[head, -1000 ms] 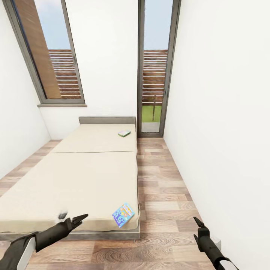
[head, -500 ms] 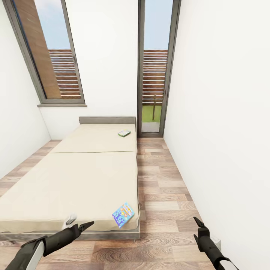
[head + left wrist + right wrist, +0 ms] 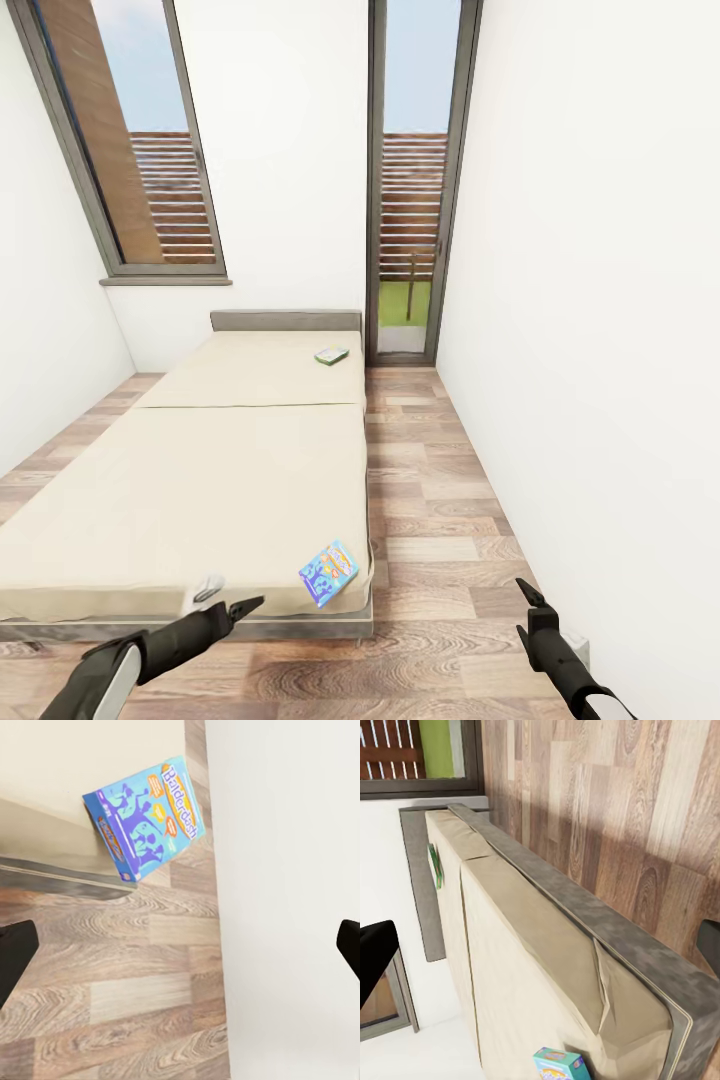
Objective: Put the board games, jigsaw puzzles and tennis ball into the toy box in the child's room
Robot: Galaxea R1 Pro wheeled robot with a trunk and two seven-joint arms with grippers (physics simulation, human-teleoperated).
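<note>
A blue Balderdash board game (image 3: 329, 572) is seen lying at the near right corner of the bed (image 3: 200, 480), slightly overhanging its edge. A second, green-and-white board game (image 3: 331, 355) is found far up the bed near the grey headboard (image 3: 285, 320). The left pincer (image 3: 232, 600) is held wide open and empty just beside the bed's near edge. The right pincer (image 3: 522, 610) is held over the wood-plank floor (image 3: 430, 520), open and empty too.

The left arm reaches forward and low, its gripper (image 3: 232, 607) with fingers spread wide. The right arm sits low at the side, its gripper (image 3: 527, 597) also parted, pointing up.
</note>
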